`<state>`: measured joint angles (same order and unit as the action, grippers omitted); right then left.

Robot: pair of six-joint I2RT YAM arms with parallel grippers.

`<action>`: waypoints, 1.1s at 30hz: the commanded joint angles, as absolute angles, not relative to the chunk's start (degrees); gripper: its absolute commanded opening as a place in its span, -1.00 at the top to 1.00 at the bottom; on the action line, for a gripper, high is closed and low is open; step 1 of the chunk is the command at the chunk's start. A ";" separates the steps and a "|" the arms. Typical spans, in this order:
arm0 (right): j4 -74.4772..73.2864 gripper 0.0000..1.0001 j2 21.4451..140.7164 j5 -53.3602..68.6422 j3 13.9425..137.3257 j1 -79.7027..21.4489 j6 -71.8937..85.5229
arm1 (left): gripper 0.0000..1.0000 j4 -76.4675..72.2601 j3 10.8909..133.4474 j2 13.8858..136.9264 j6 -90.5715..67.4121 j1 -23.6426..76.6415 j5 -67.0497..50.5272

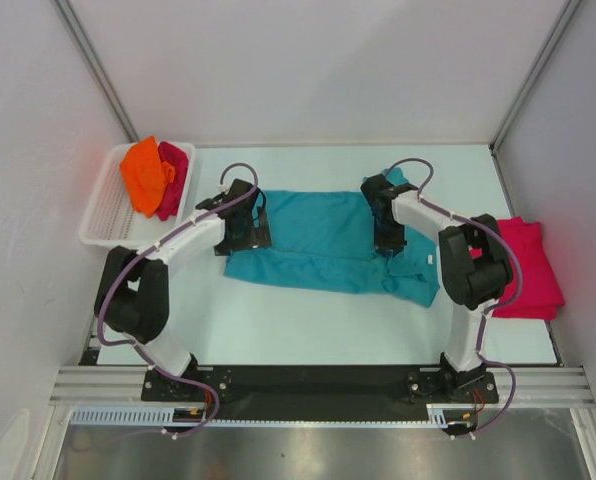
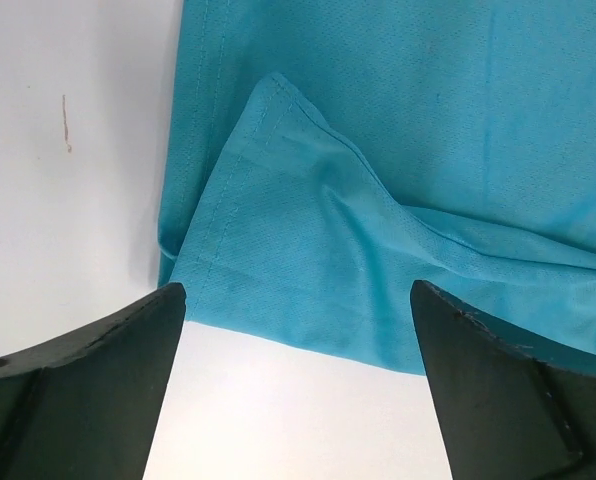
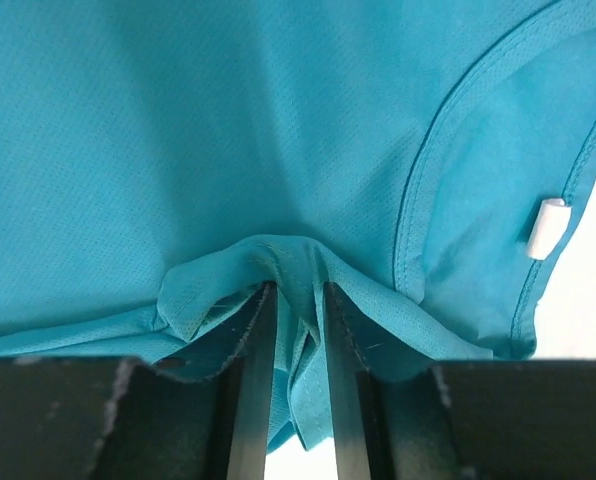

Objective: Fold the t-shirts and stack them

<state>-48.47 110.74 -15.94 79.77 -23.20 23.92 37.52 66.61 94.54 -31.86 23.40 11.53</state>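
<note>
The teal t-shirt (image 1: 323, 240) lies spread across the middle of the table, partly folded. My left gripper (image 1: 240, 232) hovers open over its left edge; in the left wrist view (image 2: 296, 300) its jaws stand wide apart with only the shirt's hem (image 2: 298, 260) and bare table between them. My right gripper (image 1: 389, 238) is slightly open over the teal shirt (image 3: 296, 290) near the collar, whose white tag (image 3: 548, 228) shows. An orange shirt (image 1: 144, 174) and a crimson-pink shirt (image 1: 173, 178) lie in the basket. Another crimson-pink shirt (image 1: 528, 265) lies folded at the right.
The white slatted basket (image 1: 103, 215) stands at the back left of the table. White walls close in the table on three sides. The arm bases sit at the near edge on a black rail (image 1: 318, 380).
</note>
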 commanded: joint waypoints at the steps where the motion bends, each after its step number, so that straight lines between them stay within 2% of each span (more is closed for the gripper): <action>1: -46.58 0.39 109.60 -15.82 82.88 -23.03 23.55 | -0.99 38.50 69.43 93.69 -31.47 22.94 12.66; 14: -49.92 0.39 98.45 -26.17 83.85 -24.87 24.08 | -0.99 37.00 65.31 90.18 -31.73 23.03 12.30; 17: -51.59 0.40 95.37 -25.41 83.15 -26.45 24.78 | -0.99 36.65 64.34 89.30 -31.64 23.03 12.13; 21: -54.22 0.42 92.21 -21.45 79.29 -29.08 28.11 | -0.99 36.56 63.46 88.25 -31.64 23.03 12.04; 26: -53.35 0.42 88.95 -19.87 68.57 -32.52 31.72 | -0.99 36.30 62.14 86.84 -31.82 23.03 11.52; 33: -50.63 0.42 89.38 -21.00 64.25 -32.35 31.91 | -0.99 35.95 60.47 84.64 -31.90 23.12 11.25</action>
<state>-52.53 90.00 -20.08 64.18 -32.75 30.68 37.34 61.30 87.64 -31.88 23.38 11.62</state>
